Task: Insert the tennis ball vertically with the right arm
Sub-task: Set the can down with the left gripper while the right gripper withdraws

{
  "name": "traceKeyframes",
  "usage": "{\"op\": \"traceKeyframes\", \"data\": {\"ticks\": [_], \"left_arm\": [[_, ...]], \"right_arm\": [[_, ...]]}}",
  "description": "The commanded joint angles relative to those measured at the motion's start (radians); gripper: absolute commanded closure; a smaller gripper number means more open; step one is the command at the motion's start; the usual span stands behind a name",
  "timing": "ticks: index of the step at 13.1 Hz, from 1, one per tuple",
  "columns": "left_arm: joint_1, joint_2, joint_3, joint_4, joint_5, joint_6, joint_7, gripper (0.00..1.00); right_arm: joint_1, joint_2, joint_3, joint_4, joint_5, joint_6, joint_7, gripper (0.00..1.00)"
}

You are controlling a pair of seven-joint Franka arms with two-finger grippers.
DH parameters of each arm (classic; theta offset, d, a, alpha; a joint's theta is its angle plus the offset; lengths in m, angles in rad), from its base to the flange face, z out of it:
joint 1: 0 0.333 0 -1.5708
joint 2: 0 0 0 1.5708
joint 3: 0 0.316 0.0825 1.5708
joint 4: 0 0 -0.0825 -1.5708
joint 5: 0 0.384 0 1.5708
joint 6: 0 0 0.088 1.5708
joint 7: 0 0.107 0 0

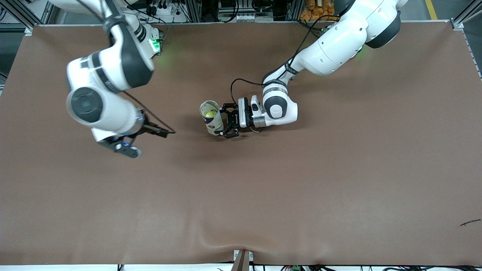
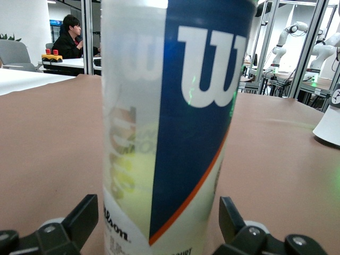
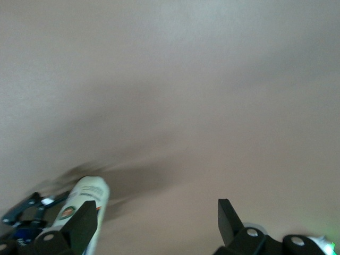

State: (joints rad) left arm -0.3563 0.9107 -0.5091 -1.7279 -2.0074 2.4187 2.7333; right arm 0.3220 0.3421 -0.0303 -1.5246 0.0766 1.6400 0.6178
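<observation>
Front view: the tall round can stands upright mid-bench, a yellow ball inside. The left hand sits around its base, fingers apart, not squeezing. The right hand hangs over bare bench toward its own arm's end, fingers apart, empty. The can looks smooth plastic; the bench is brown cloth.

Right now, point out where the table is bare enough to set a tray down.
Free: the wide brown table nearer the front camera than the tennis ball can, and the stretch toward the left arm's end. Crowded: mid-table, where the open left gripper flanks the upright can.
</observation>
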Motion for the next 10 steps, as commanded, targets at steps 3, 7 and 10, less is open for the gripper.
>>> {"op": "traceKeyframes", "data": {"ticks": [3, 7, 10], "left_arm": [[0.105, -0.108, -0.075, -0.153, -0.034, 0.003, 0.069, 0.0], [0.151, -0.208, -0.089, -0.24, 0.043, 0.007, 0.001, 0.0], [0.223, -0.243, -0.089, -0.255, 0.273, 0.005, -0.142, 0.0]], "right_arm": [[-0.179, -0.031, 0.018, -0.015, 0.002, -0.002, -0.347, 0.0], [-0.254, -0.162, 0.018, -0.124, 0.003, -0.003, -0.55, 0.0], [-0.28, -0.288, 0.021, -0.198, 0.002, -0.008, -0.59, 0.0]]}}
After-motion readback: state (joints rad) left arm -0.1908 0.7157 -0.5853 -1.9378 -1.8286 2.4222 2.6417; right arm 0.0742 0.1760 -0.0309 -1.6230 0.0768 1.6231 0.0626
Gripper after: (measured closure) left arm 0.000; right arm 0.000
